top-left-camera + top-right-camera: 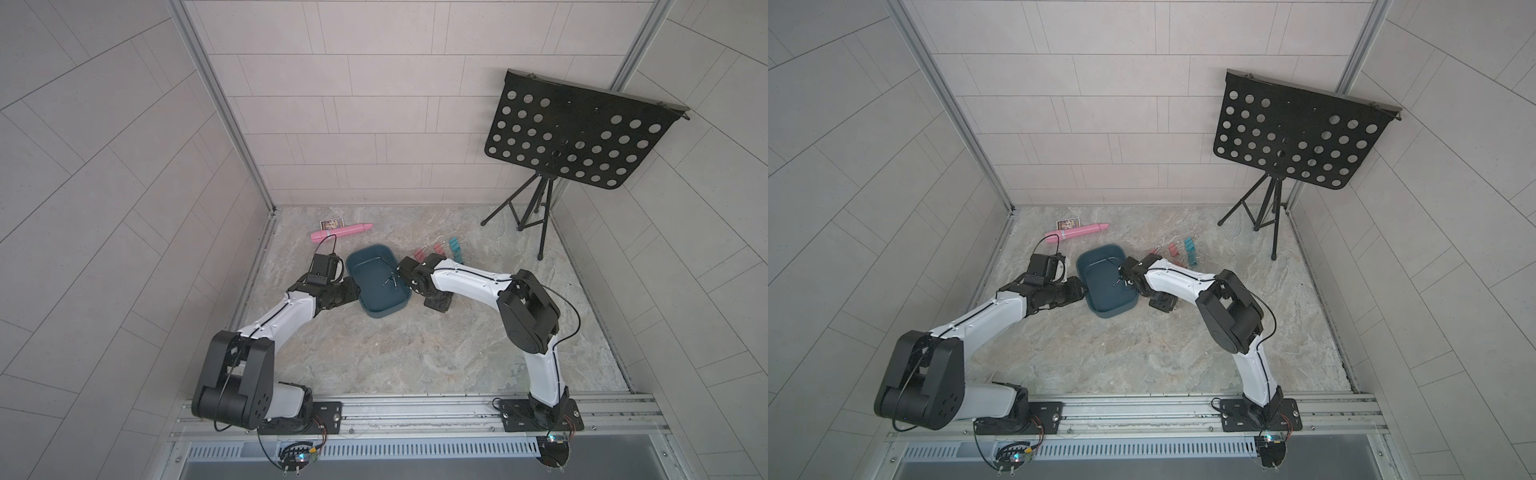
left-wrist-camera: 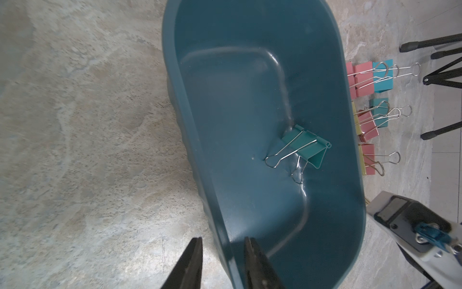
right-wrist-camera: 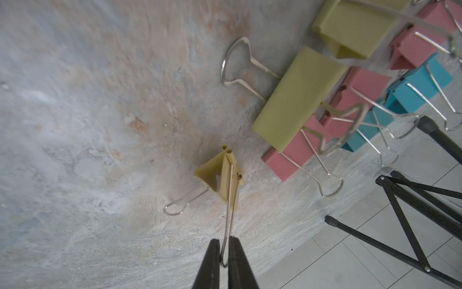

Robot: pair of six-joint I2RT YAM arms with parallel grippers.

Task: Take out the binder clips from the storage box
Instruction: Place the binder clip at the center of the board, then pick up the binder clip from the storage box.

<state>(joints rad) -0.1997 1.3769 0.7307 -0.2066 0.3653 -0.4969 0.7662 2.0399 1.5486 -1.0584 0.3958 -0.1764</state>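
Soft even light, faint shadows, warped edges

Card [image 1: 331, 224] print unreadable; in top views, arm [image 1: 465, 276] mostly hides right hand [image 3: 224, 244].

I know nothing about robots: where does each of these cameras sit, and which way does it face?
Top views: twin eyes high overhead, looking down on the table; left arm, right arm show from base to wrist.
Left wrist: rides the left arm, facing past the left gripper into the storage box holding one teal binder clip.
Right wrist: rides the right arm, facing past the right gripper at a yellow binder clip.
Shared: both wrist views catch the clip cluster.
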